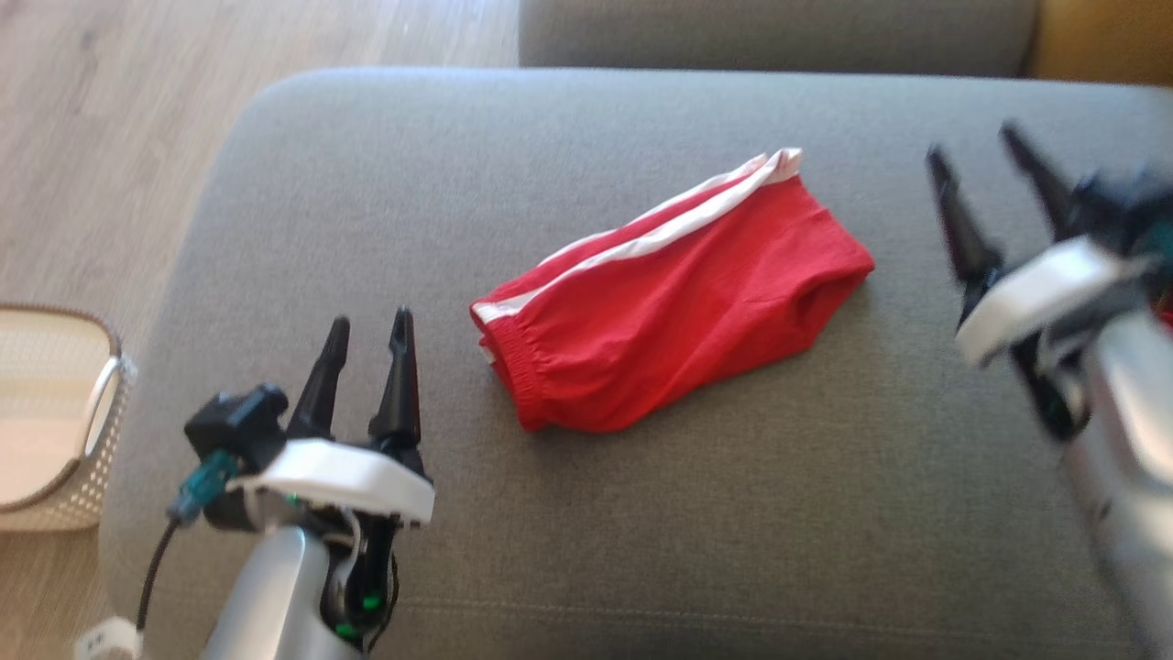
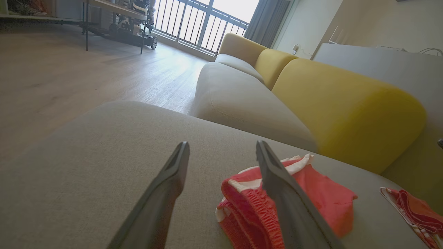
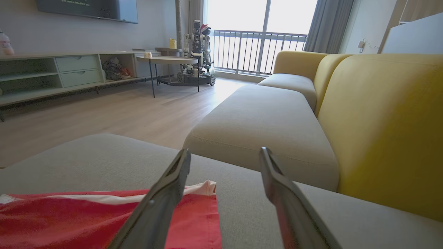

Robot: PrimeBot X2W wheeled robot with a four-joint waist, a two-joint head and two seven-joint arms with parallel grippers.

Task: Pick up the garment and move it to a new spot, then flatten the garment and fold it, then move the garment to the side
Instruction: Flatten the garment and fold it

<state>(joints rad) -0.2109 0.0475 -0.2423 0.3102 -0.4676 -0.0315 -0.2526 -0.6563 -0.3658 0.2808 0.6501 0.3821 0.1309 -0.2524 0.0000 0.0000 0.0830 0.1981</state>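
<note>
**Work surface.** The grey cushion (image 1: pixel 641 550) carries the garment (image 1: pixel 669 293). In the head view its far-left corner is rounded, and its left edge drops to the wooden floor (image 1: pixel 110 137).

**Garment position.** The garment is a pair of red shorts with a white side stripe. It lies folded near the middle of the cushion, set diagonally. The elastic waistband end points to the near-left corner and the other end to the far-right. The striped edge faces the far-left corner.

**Tool state.**
- The left gripper (image 1: pixel 371 321) is over the near-left part of the cushion, just beside the waistband end. Its 2 fingers are spread and nothing is between them.
- The right gripper (image 1: pixel 973 147) is near the right edge and appears blurred. Its 2 fingers are also spread and empty, well apart from the garment.
- Neither gripper is in contact with the cushion.

**Open room.** Bare fabric surrounds the garment on every side. The widest free band runs along the near edge, and a second one runs along the left edge.

**Surroundings and obstructions.**
- A pale perforated basket (image 1: pixel 55 412) stands on the floor beside the near-left corner.
- A second grey seat (image 1: pixel 779 32) adjoins the far edge.
- A yellow backrest (image 2: pixel 346 110) stands beyond the far edge, at its right end.
- In the left wrist view, a second red-and-white cloth (image 2: pixel 415 211) lies on the cushion near the backrest, apart from the garment.
</note>
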